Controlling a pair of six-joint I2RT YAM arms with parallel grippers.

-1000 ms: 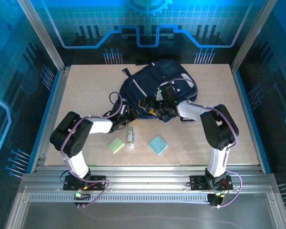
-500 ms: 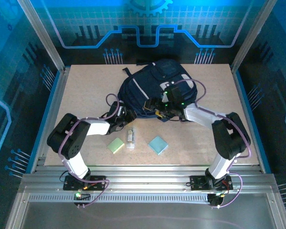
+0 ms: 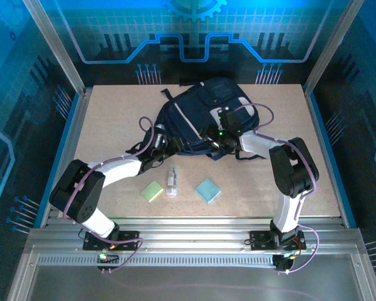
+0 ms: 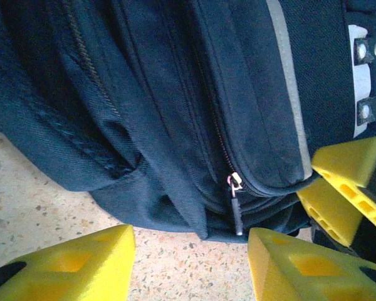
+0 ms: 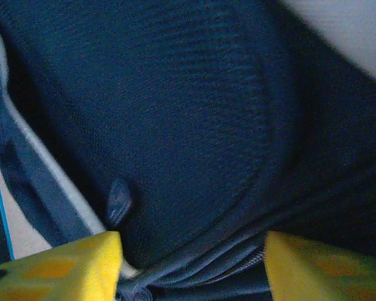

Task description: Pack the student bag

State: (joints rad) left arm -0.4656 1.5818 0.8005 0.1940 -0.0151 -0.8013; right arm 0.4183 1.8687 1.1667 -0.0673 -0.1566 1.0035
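The student bag (image 3: 203, 116) is lying on the far middle of the table (image 3: 113, 125). Its zipper looks shut, so the bag is most likely being opened first. For this to be done well, the small zipper pull (image 4: 237, 213) should be pinched at its middle, the bag should be pinned down by the other arm, and the pull should be drawn slowly along the zipper line. The left gripper (image 4: 191, 251) is being held at the bag's near edge with its fingers apart and nothing squeezed. The pull is hanging just ahead of the gap. The right gripper (image 5: 191, 257) is being pushed against the bag's near right side, fingers apart with dark cloth between them. Whether that cloth is being pinched cannot be told.
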